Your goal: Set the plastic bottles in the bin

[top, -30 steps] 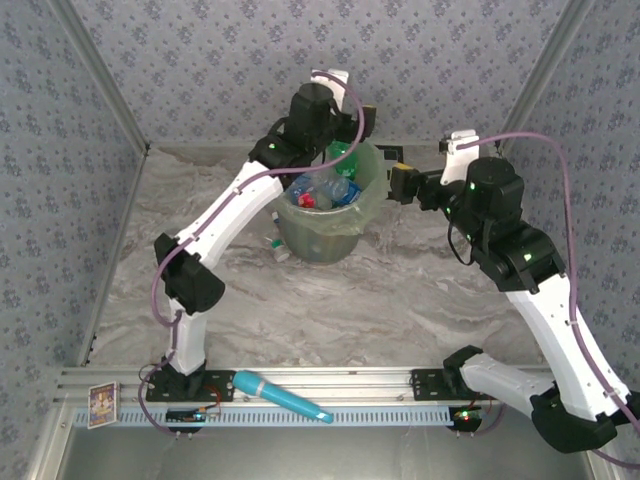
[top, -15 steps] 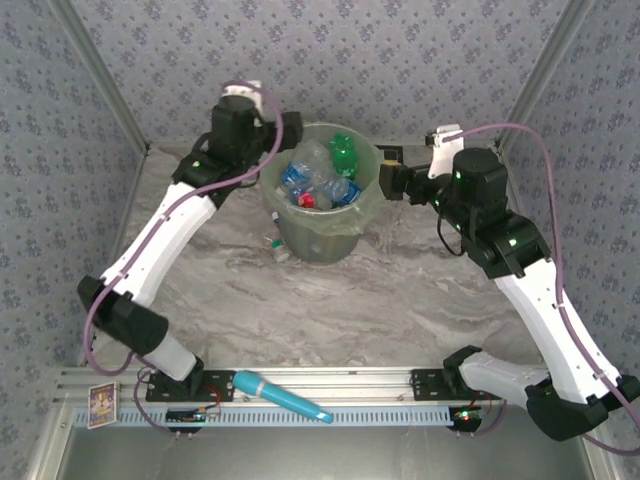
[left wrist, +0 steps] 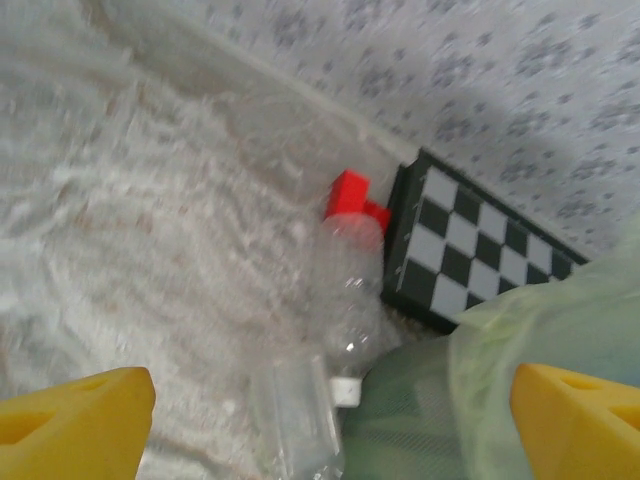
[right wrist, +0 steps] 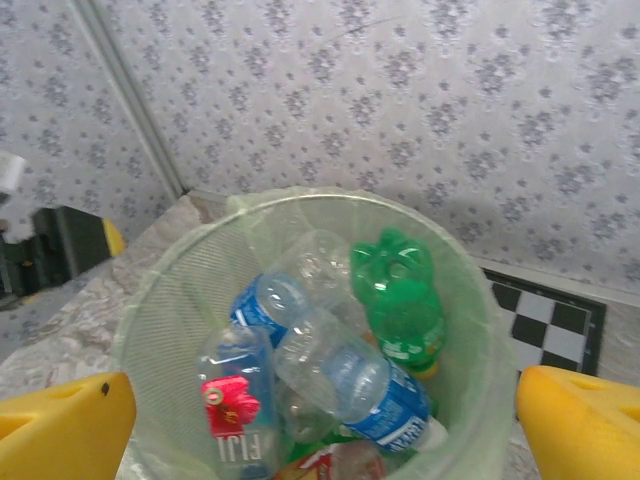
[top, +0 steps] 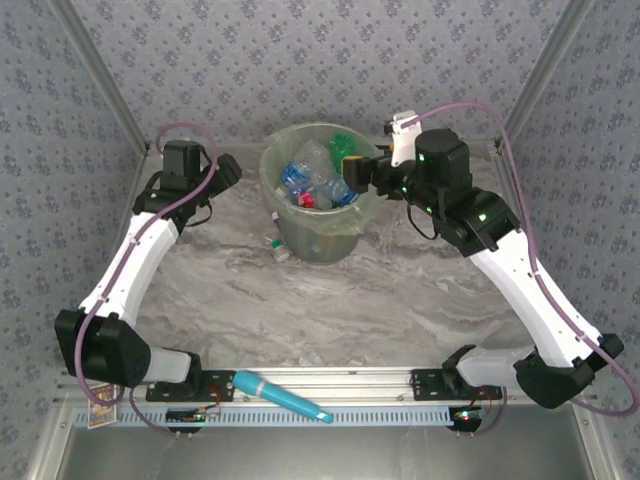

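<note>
Swung leftward off the bin (top: 318, 240), left gripper (top: 228, 168), jaws apart, empty; right gripper (top: 356, 168), advanced to the rim, jaws apart, empty; plastic bottles (right wrist: 385, 395) heaped in bin beneath it; two blurred, seemingly clear bottles (left wrist: 345, 300) on surface (top: 420, 300) ahead of left gripper.

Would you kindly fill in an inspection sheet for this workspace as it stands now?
Surface: marbled table, no spills seen.
Job's things: bin holds several plastic bottles; at least one clear bottle lies on the table beside it.
Clutter: teal stick on the front rail; checkerboard and red block by the back wall.
Grippers: left gripper open, empty, left of the bin; right gripper open, empty, at the bin's rim.
Cables: purple cables loop along both arms, no snag seen.
Surroundings: patterned walls; nothing else seen.
</note>
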### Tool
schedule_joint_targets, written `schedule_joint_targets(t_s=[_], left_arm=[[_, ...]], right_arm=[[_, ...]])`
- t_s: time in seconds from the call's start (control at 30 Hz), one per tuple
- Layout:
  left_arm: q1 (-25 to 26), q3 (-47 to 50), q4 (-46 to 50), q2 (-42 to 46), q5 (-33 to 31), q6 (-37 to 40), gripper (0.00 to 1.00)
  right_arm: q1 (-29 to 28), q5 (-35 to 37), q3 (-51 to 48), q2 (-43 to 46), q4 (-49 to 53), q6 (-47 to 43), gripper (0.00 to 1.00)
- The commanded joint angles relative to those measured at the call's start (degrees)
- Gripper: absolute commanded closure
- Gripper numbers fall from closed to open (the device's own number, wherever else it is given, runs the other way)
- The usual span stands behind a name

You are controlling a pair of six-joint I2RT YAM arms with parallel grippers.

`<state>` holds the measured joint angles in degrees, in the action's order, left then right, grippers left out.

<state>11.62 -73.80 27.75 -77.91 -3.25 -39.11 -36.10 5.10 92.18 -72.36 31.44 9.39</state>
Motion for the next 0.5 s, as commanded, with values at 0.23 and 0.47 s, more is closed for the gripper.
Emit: schedule_joint_targets(t_s=[0.23,0.47], left_arm=[[-1.5,-2.3,5.0,-14.0,13.2,-8.7,0.13],[-0.2,-7.7,6.4,-23.9,15.6,-9.1,0.14]], right_arm=[[-4.3,4.1,3.4,-0.8,2.4,-2.3,0.00],[-5.0,7.8,1.3,2.3,2.7,-1.9,0.00]])
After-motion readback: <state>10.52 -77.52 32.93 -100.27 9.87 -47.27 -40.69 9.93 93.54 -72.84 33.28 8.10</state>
